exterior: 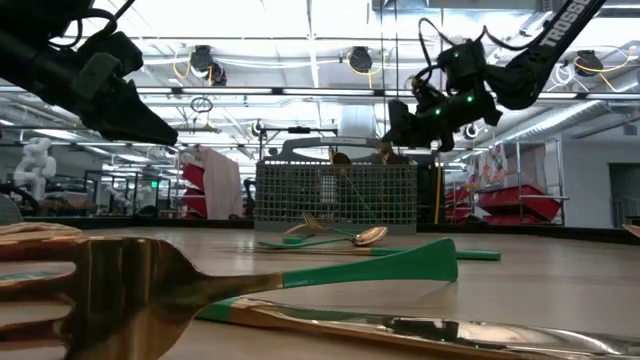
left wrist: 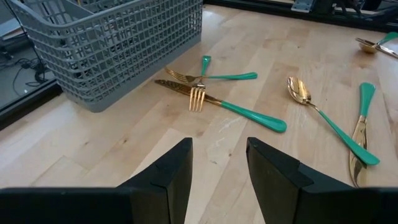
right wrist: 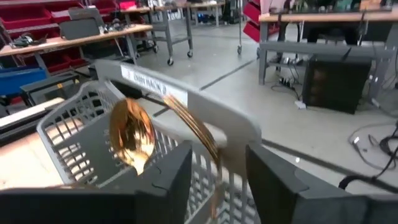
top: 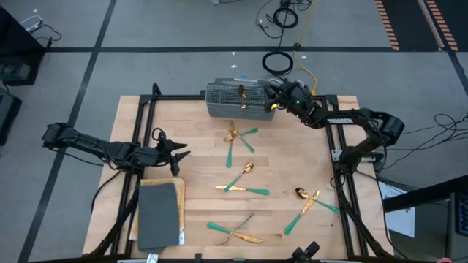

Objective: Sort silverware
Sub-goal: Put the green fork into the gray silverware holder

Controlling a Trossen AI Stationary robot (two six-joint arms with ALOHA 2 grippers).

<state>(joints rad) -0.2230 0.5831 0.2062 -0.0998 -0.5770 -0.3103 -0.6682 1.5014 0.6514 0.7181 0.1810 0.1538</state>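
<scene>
Hovering over the right end of the grey basket [top: 235, 100] at the far edge of the desk [top: 197, 157], the right pincer [top: 276, 97] has its two fingers apart. Between them, in the right wrist view, a thin gold piece [right wrist: 198, 132] shows, but I cannot tell if the fingers really grip it. A gold spoon [right wrist: 132, 135] stands upright inside the basket, head up.

The left pincer [top: 178, 151] waits above the left side of the desk, its fingers [left wrist: 168, 174] spread open and holding nothing. Just beside it, nearer the front edge, lies a dark grey tray [top: 159, 214].

The rest of the silverware [top: 241, 183] lies scattered on the desk in four small groups: a crossed group [top: 239, 137] just in front of the basket, another in the middle, one [top: 235, 231] near the front edge, and one [top: 310, 201] at the right side. All have gold heads and green handles
</scene>
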